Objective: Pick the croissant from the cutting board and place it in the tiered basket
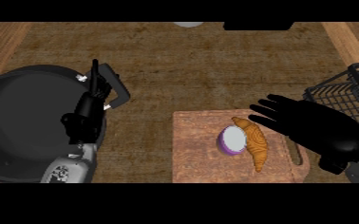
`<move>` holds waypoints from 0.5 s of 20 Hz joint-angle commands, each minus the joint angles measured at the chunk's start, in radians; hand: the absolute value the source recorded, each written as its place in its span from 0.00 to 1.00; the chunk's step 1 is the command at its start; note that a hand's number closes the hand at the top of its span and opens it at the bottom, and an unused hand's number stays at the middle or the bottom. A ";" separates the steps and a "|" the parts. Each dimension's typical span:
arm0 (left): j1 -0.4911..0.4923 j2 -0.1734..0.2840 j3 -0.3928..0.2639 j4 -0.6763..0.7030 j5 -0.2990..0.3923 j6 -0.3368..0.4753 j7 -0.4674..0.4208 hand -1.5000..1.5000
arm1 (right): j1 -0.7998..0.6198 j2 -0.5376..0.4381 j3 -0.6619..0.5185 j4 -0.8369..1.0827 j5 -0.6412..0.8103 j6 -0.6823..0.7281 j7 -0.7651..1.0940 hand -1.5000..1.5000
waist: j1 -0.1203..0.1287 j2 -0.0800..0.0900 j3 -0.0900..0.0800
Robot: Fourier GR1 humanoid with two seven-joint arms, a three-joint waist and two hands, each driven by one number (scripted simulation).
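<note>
Head view, with the cutting board [210,166] as landmark. The croissant [254,142] lies on the board's right half, its long axis running roughly from the far edge toward the near edge, slightly slanted, the narrow tip pointing away. Touching or just beside its left flank sits a halved purple onion [233,140], cut face up.

The right hand [308,126] hovers over the board's right edge, fingers spread and fairly straight, holding nothing; its fingertips [261,109] point left, ending just above the croissant's far tip. So the croissant lies to the left of and a little nearer than the palm, and its length runs across the fingers' direction, which judging from here suits a grasp closing over its width. Whether the hand is at the pastry's height cannot be told.

The tiered basket [335,92], dark wire, stands just off the board's far right corner, behind the hand.

The left hand [89,109] is well left of the board, over a large dark round pan [35,123], fingers at the pan's handle, and much farther from the croissant.
</note>
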 commanded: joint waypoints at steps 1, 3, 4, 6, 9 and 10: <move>0.025 -0.006 0.002 0.025 -0.021 -0.011 -0.027 0.50 | -0.007 0.043 -0.005 0.059 0.037 0.005 -0.049 0.00 | -0.001 0.001 -0.002; 0.029 -0.010 -0.027 -0.068 -0.054 0.005 0.052 0.50 | 0.055 0.031 0.004 0.068 0.061 -0.072 -0.083 0.00 | -0.001 0.000 -0.002; -0.033 -0.036 -0.021 -0.002 -0.043 0.006 0.071 0.50 | -0.085 0.090 -0.002 0.085 0.019 0.060 -0.045 0.00 | 0.002 0.001 -0.002; 0.003 -0.049 -0.002 0.062 -0.046 0.020 -0.041 0.50 | -0.029 0.069 0.014 0.147 0.063 -0.057 -0.109 0.00 | -0.001 0.002 -0.002; -0.037 -0.025 0.034 0.059 -0.017 -0.030 -0.013 0.50 | -0.041 0.079 0.012 0.152 0.094 -0.029 -0.115 0.00 | -0.001 0.002 -0.002; 0.029 -0.015 0.021 -0.051 -0.021 -0.024 0.022 0.50 | -0.012 0.085 0.014 0.050 0.076 0.031 -0.082 0.00 | -0.001 0.000 -0.002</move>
